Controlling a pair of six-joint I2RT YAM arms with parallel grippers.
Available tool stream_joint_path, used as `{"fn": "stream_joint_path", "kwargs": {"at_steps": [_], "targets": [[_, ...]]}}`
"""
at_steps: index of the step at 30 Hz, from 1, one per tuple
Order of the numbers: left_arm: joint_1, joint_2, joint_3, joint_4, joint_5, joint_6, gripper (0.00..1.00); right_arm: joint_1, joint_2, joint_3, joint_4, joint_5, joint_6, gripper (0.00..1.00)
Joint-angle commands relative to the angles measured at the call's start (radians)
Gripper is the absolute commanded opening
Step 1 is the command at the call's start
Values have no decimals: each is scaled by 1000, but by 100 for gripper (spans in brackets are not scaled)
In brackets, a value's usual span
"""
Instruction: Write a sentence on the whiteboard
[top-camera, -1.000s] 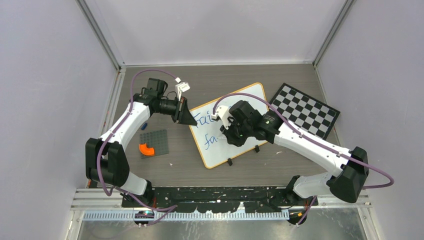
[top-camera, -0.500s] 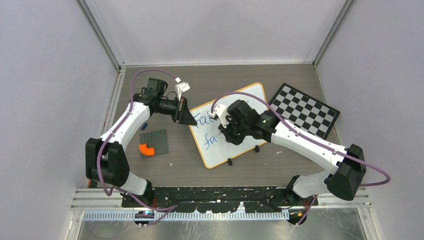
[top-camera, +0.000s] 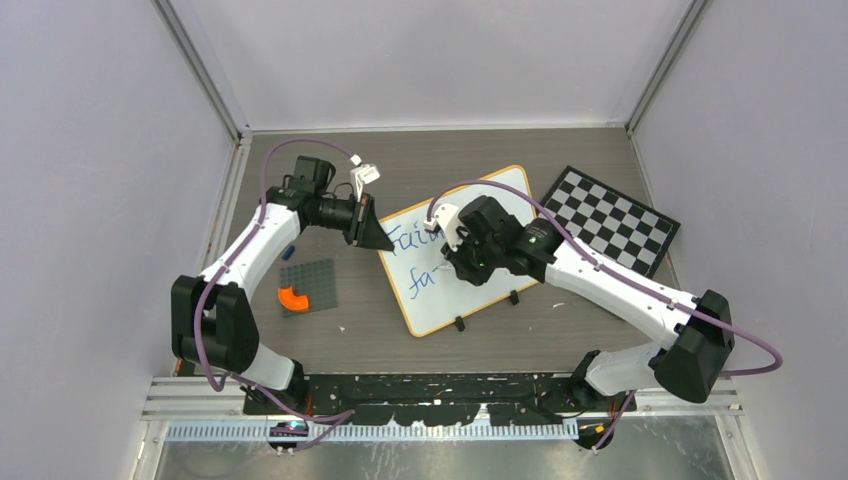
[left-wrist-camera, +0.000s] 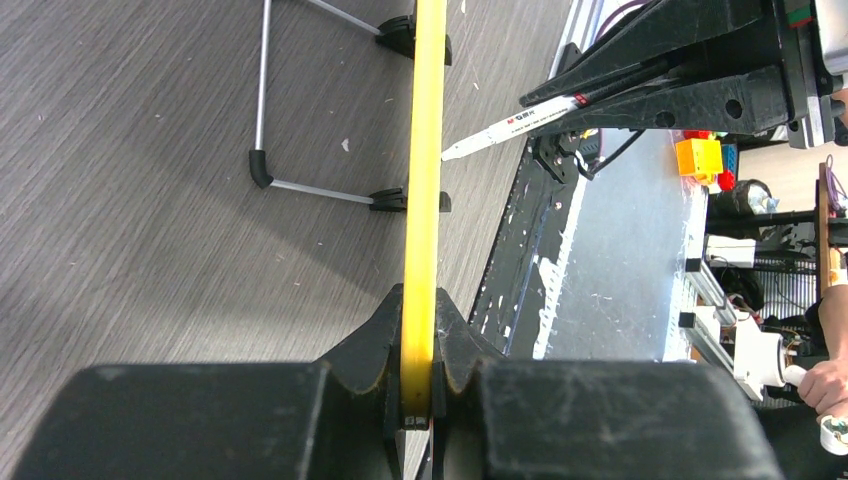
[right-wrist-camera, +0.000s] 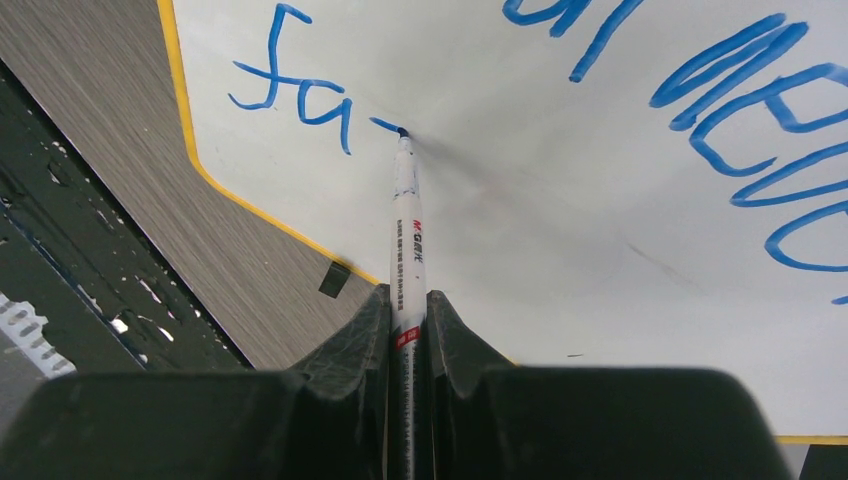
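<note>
Handwriting in blue on the whiteboard (top-camera: 432, 303) read "Fai" on the upper line and "fa" on the lower in the overhead view; the right arm hid the rest. The board stood at the middle of the surface (top-camera: 420, 160), between a grey studded plate (top-camera: 312, 280) carrying an orange piece (top-camera: 293, 298) and a checkered board (top-camera: 610, 220).

The right wrist view brought the lower line close: "fa", then a short dash. The blue tip of the marker (right-wrist-camera: 408, 240) touched the board at the end of that dash. Larger blue strokes ran off the top right, cut too short to read. Red print on the marker's white barrel looked like "M&G", and the smaller print below it was illegible. The right tool (right-wrist-camera: 408, 305) was clenched on the barrel.

Only the left wrist view showed the board edge-on. Its yellow frame was pinched in the left tool (left-wrist-camera: 418, 400), which was clamped shut on it. The board was propped on a wire stand (left-wrist-camera: 265, 100) with black clip feet (left-wrist-camera: 405, 200). From there the marker showed red and black print that was too small to make out.
</note>
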Motion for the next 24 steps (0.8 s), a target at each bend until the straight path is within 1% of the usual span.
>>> {"fn": "stream_joint_path", "kwargs": {"at_steps": [1,6,16,24], "targets": [[-3,1,40,-31,18,-20,0,-14,-18,9,18,37,-8,0],[-5,1,38,-31,17,-20,0,-3,1,9,6,-13,1,0],[-4,-1,35,-30,17,-17,0,10,-14,-38,-13,-13,-18,0],[-5,-3,37,-30,19,-17,0,10,-21,20,-47,11,-36,0]]}}
